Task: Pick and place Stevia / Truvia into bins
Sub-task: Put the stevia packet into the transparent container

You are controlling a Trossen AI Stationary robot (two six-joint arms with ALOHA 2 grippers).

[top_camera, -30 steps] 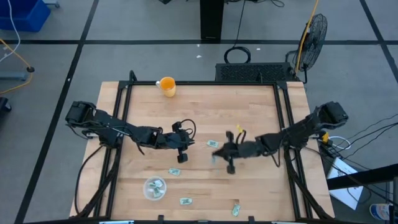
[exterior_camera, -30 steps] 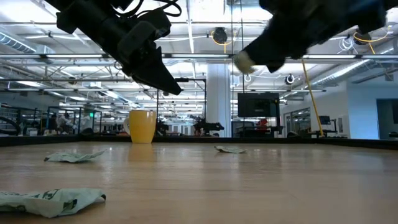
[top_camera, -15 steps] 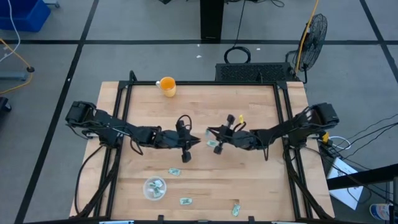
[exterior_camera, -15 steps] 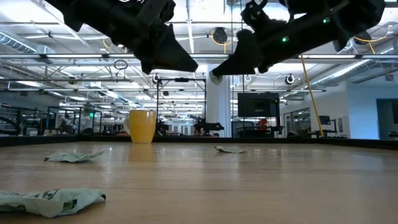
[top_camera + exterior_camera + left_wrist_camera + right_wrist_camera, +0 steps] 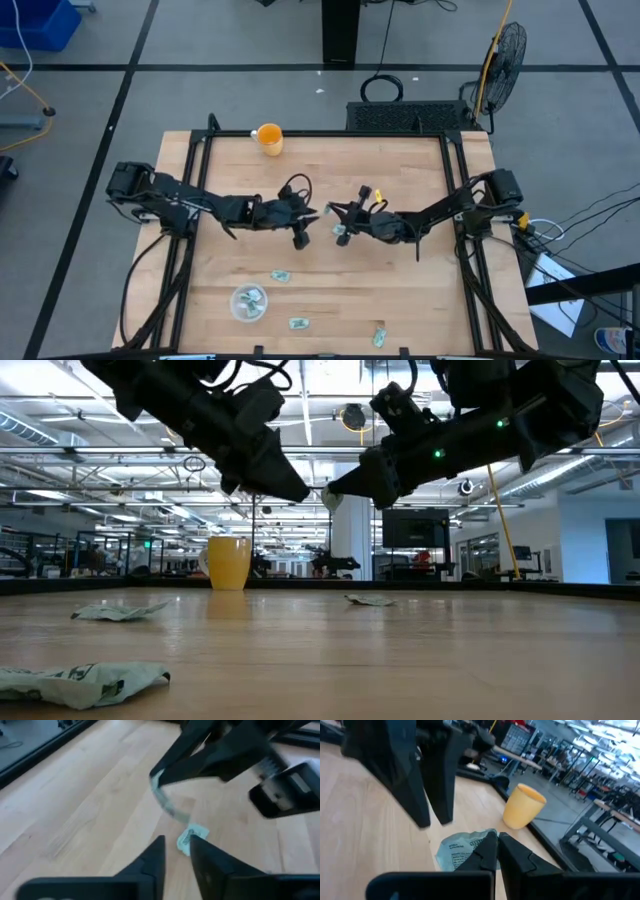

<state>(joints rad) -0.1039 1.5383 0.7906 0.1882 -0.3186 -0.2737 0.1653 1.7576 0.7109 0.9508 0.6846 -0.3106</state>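
Both grippers hover close together over the table's middle. My right gripper [image 5: 338, 222] is shut on a green and white sachet [image 5: 165, 802]. My left gripper [image 5: 303, 238] is open with a narrow gap, its tips just left of the held sachet and apart from it. A second sachet [image 5: 192, 837] lies flat on the wood below them. Three more sachets [image 5: 280, 275] [image 5: 297, 322] [image 5: 379, 335] lie flat toward the near edge. The clear cup [image 5: 248, 302] stands near the near-left corner with sachets inside. My right gripper pinches the sachet by its upper edge [image 5: 156, 779] between the two fingertips, coming level from the table's right. The sachet is lifted clear of the table and hangs crumpled below the fingers [image 5: 487, 851].
A yellow cup [image 5: 268, 137] stands near the far edge, left of centre. A black frame runs along the table's left, right and far sides. The low view shows crumpled sachets [image 5: 118, 612] [image 5: 80, 682] on the near wood. Bare wood lies between the arms and the far edge.
My right gripper, still shut on the sachet, has travelled toward the far edge and slightly left, ending next to the left gripper. My left gripper has shifted a little right and toward the far edge. The sachets on the table have stayed put.
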